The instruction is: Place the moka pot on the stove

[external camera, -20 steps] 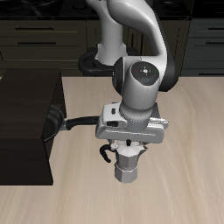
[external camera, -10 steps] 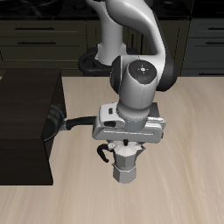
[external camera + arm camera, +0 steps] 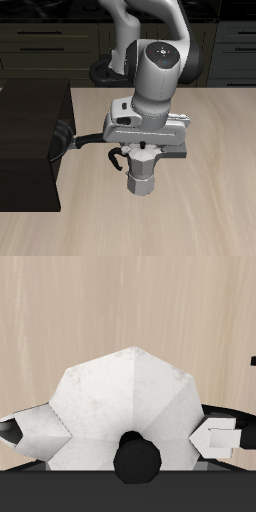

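Note:
The moka pot point(image 3: 140, 178) is a small silver faceted pot with a black side handle. It hangs under my gripper point(image 3: 141, 160) near the middle of the wooden table. The gripper is shut on the pot's upper part. In the wrist view the silver lid point(image 3: 125, 386) and its black knob point(image 3: 135, 458) lie between the two fingers point(image 3: 32, 428), which press on both sides. The pot seems to be just above the table top. Only an edge of the stove is in view.
A large dark box-like cabinet point(image 3: 30, 150) stands on the table beside the pot. A black long-handled frying pan point(image 3: 72, 140) lies against the cabinet, its handle pointing toward the gripper. Dark drawers point(image 3: 50, 45) run along the back.
The gripper has risen a little and shifted slightly toward the cabinet. The moka pot has moved with it.

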You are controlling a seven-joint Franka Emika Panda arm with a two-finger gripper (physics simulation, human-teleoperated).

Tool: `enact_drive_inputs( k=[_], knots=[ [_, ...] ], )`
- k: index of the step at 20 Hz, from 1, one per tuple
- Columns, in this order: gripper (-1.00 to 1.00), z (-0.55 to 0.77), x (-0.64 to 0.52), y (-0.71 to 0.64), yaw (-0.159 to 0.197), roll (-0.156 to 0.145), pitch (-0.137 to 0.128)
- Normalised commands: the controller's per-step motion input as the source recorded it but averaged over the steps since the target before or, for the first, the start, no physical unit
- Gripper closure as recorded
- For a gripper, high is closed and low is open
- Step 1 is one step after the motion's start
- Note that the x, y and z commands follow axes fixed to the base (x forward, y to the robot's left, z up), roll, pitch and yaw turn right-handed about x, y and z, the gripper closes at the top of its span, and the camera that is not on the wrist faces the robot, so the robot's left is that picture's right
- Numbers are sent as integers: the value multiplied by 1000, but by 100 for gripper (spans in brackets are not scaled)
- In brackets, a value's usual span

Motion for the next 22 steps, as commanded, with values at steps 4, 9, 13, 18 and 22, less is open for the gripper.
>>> enact_drive_inputs(
  k=[4, 9, 13, 18, 22],
  knots=[
    [100, 270, -435, 68, -26, 19, -20],
    [100, 207, -464, 70, 36, 5, -34],
    [100, 195, -420, 59, 8, 33, -25],
    [100, 165, -353, 62, -15, 23, -19],
    [100, 100, -359, 60, 16, 20, -16]
  ],
)
